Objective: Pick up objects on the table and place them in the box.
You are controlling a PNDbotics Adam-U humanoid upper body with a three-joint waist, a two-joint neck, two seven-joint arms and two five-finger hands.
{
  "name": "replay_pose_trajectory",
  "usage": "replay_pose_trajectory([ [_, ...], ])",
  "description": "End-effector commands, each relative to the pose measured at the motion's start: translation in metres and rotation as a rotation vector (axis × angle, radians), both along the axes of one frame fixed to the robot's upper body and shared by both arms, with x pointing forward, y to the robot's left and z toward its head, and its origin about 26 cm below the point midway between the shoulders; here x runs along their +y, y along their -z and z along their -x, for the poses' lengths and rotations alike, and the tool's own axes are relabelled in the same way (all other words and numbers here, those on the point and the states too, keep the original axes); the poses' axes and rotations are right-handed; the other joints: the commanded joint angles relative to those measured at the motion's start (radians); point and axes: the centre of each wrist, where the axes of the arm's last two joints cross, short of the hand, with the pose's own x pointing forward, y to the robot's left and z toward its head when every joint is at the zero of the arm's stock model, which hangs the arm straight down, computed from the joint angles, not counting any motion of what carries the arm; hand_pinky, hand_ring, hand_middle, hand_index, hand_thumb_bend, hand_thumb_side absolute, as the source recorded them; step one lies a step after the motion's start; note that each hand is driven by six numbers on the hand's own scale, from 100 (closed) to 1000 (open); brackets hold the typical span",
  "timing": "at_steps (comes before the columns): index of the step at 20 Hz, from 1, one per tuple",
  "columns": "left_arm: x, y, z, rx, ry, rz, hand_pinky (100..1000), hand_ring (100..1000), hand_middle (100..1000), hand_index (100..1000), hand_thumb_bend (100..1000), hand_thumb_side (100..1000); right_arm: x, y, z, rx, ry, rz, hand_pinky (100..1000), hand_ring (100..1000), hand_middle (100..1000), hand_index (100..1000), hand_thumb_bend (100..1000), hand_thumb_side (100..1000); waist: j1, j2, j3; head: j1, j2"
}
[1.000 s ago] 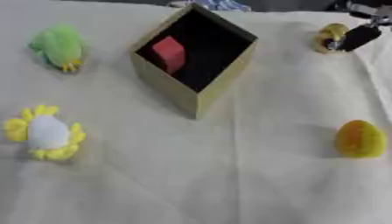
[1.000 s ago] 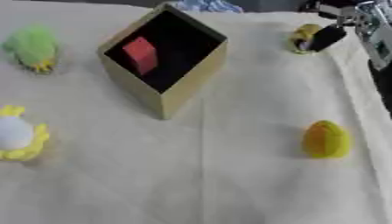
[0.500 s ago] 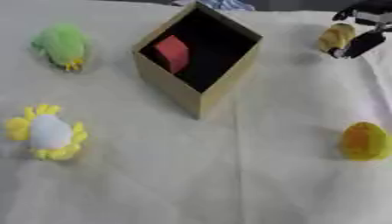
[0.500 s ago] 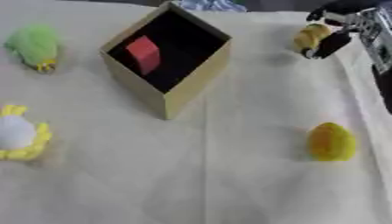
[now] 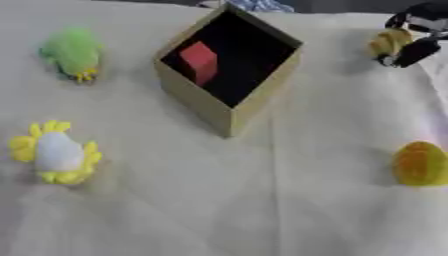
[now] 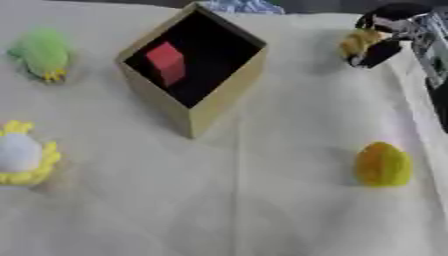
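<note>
An open cardboard box (image 5: pixel 203 102) stands at the upper middle of the cloth-covered table, with a red block (image 5: pixel 199 60) inside it. At the far right, my right hand (image 6: pixel 391 15) arches over a small yellow toy (image 6: pixel 359 42). One black finger (image 6: pixel 376 53) lies against the toy's right side, but the hand is still open around it. The toy still looks to be on the cloth. An orange egg-shaped toy (image 6: pixel 382 164) lies at the right. A green plush (image 5: pixel 72 52) is at the upper left, and a yellow-and-white flower plush (image 5: pixel 55 153) at the left. My left hand is out of sight.
The cream cloth (image 5: pixel 262 200) covers the table and lies bare across the near half. Some blue-and-white fabric (image 5: pixel 258 5) shows behind the box at the far edge. A grey part of my right arm (image 6: pixel 433 50) runs down the right border.
My right hand has curled further over the small yellow toy, its finger now tight against the toy's side. The whole picture has shifted slightly; the other toys and the box keep their places.
</note>
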Motion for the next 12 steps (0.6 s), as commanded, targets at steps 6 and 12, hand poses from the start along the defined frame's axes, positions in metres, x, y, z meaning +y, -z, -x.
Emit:
replay_pose_trajectory([
  [6,0.0027,-0.0115,0.004,-0.037,-0.006,-0.026,717,624,590,749,348,540,-0.0015,-0.0118,0.0016,-0.075,0.017,0.059,888,898,759,857,456,456,0.003,-0.02,-0.001,-0.003,-0.012],
  [12,0.0029,-0.0109,0.0041,-0.036,-0.007,-0.025,716,624,591,749,348,541,0.0047,-0.0135,0.0014,-0.174,-0.008,0.06,869,851,711,822,432,395,0.004,-0.024,-0.007,0.003,-0.009],
])
